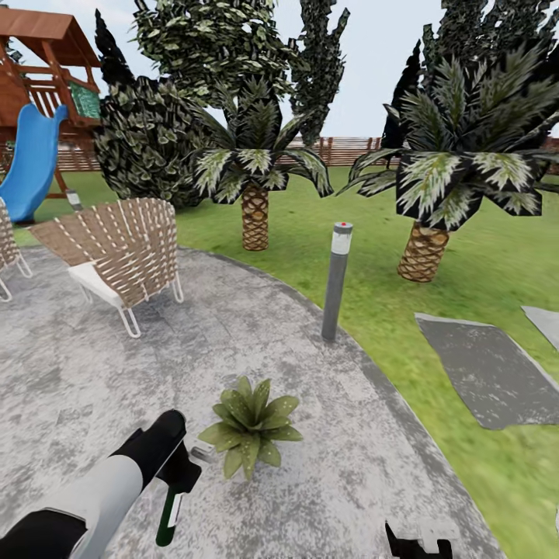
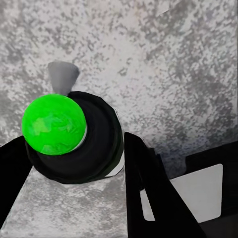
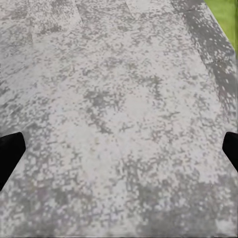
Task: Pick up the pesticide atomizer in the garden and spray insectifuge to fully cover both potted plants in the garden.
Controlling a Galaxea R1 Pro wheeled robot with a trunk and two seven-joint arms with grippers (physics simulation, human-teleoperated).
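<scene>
Where the round paved patio fills the near ground, the things run left to right like this:

Slide: a blue slide (image 1: 31, 167) under a wooden play frame stands at the far left edge, on the lawn beyond the paving.
Chair: a woven chair (image 1: 124, 248) sits on the patio (image 1: 93, 373), with bare paving between it and the robot's arm.
Left gripper: the left gripper (image 1: 180, 475) is clenched around the pesticide atomizer (image 1: 168, 516); the bottle hangs below the fingers, dark green with a pale label, above the paving.
Atomizer, left wrist view: the pesticide atomizer (image 2: 74, 139) appears end-on between the two black fingers (image 2: 153, 198), with a bright green round end and a grey nozzle over the grey paving.
Potted plant: one potted plant (image 1: 250, 425), a low rosette of pointed green leaves, sits on the patio just right of the left gripper; whether they touch I cannot tell.
Lamp: a grey bollard lamp (image 1: 336, 281) stands upright at the patio's curved edge, well beyond the plant.
Palms: two palms (image 1: 255, 186) rise from the lawn (image 1: 481, 264) past that edge.
Right gripper: the right gripper (image 1: 419, 547) shows at the lower border; in the right wrist view its fingers (image 3: 10, 153) are spread wide over bare paving, holding nothing.
Stepping stones: grey slabs (image 1: 489, 373) lie in the grass at right.
</scene>
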